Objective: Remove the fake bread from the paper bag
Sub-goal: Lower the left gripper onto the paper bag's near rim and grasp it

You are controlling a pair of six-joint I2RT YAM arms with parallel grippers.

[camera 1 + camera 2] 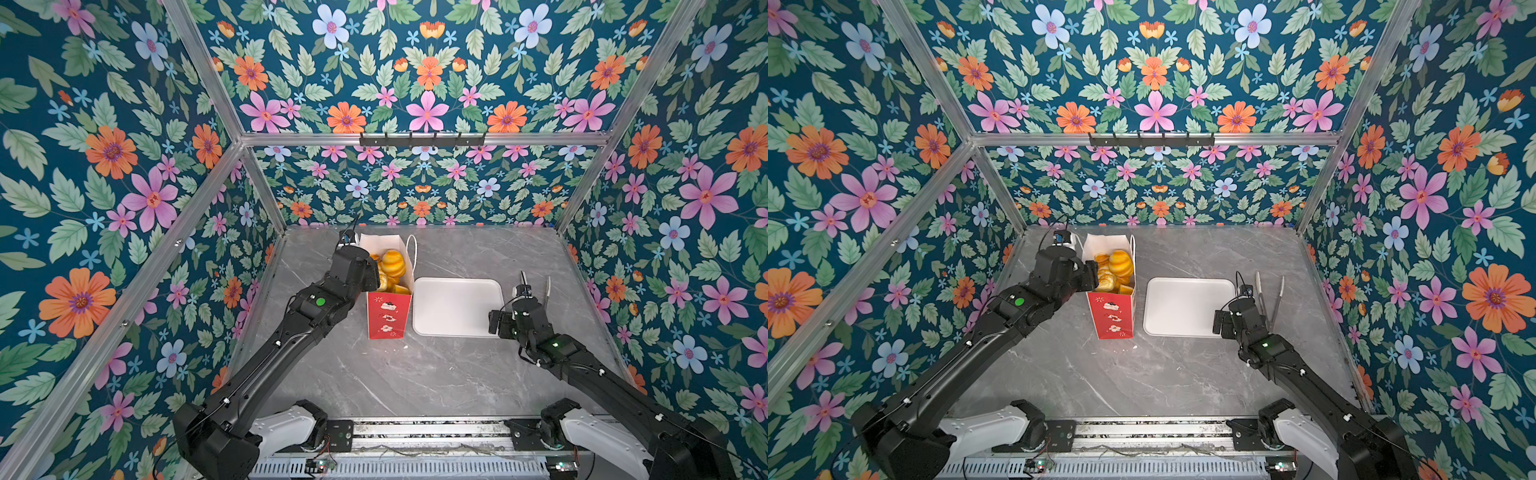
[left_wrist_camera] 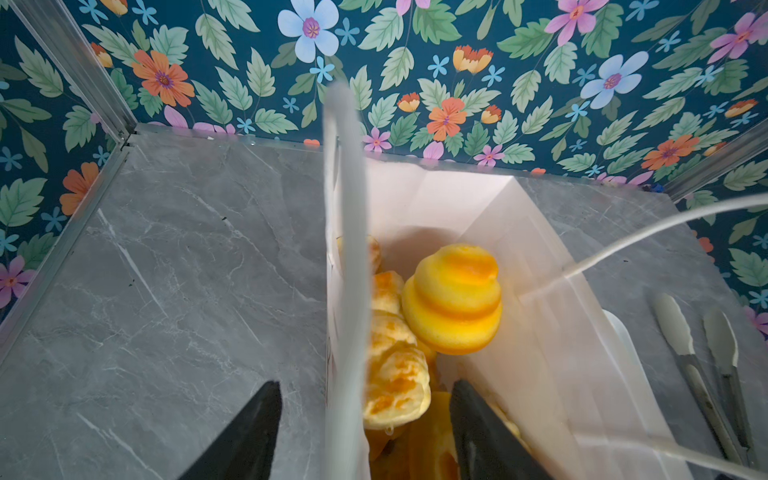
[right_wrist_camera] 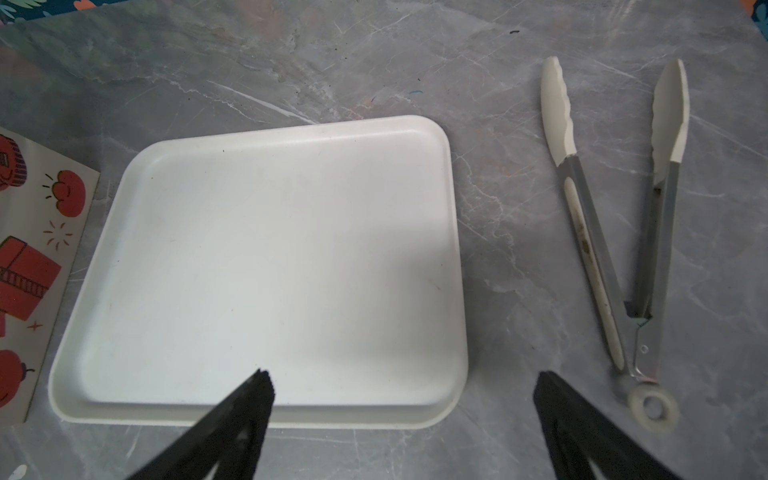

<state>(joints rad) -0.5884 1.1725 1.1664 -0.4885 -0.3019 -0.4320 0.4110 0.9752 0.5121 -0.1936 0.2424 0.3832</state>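
Two black arms reach over a grey marble tabletop (image 1: pixel 415 374) shut in on three sides by flowered wallpaper walls (image 1: pixel 104 166) and aluminium framing (image 1: pixel 291 139). The near half of the top is open marble. The things cluster toward the back. The paper bag (image 1: pixel 388 316) stands upright left of centre, mouth up, with its white cord handle (image 1: pixel 411 249) rising at the right wall. A white tray (image 1: pixel 457 307) lies just beside it on the right, and metal tongs (image 3: pixel 592 241) lie past the tray near the right edge. The fake bread (image 1: pixel 392 262) is piled inside the bag, golden-yellow pieces with a ridged round roll uppermost. The left gripper (image 2: pixel 363 386) is at the bag's mouth with its jaws spread, straddling the bag's left wall. One finger (image 2: pixel 249 428) is outside over the marble, and the other (image 2: pixel 478 432) is inside, just beside a crusty roll. The right gripper (image 3: pixel 403 376) hangs over the tray's near right corner, jaws wide and holding nothing.
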